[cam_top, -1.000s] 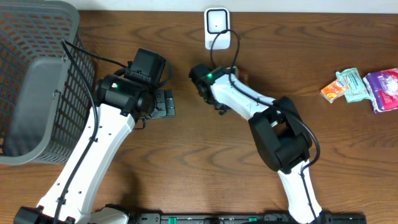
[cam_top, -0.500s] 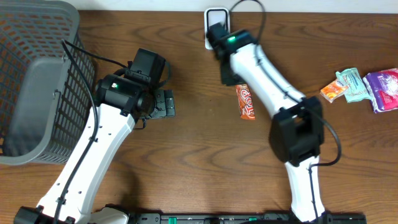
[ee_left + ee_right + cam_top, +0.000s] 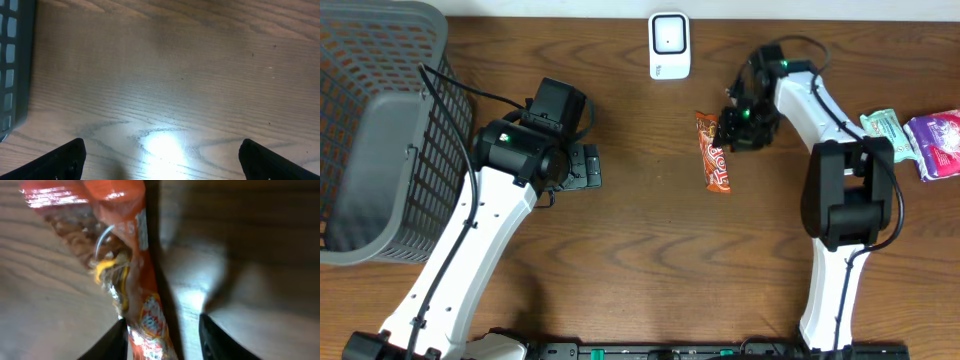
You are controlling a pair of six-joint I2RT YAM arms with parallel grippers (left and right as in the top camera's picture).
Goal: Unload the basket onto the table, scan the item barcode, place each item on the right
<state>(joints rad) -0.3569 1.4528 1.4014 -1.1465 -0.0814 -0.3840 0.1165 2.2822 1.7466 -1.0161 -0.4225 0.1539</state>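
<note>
fig. overhead and wrist views, one moment. the snack (image 3: 713, 165), in an orange wrapper, lay flat on the desk (image 3: 640, 260) near the middle and a little toward the far edge. the scanner (image 3: 670, 45) stood at the far edge, near the snack but apart from it. the right claw (image 3: 738, 128) hung just beside the snack's far end. its wrist view showed the jaws partway open and straddling the wrapper: one finger (image 3: 114, 342) was at or close to the foil, the other was clear of it, and nothing was clamped. the left claw (image 3: 582, 167) stood wide open and empty over bare wood, toward the basket (image 3: 380, 120) at the far left corner. other packets (image 3: 885, 135) lay by the right edge.

risks, as judged from where i stood:
- **poor grip:** a bite on the wrapper's end might catch only thin foil, so the snack could slip out or swing.
- **no read:** the barcode was not visible in any view. if it faced the desk, or sat in a crease or under glare, the scan would fail.
- **collision:** the scanner looked light, and a careless approach could knock it.
</note>
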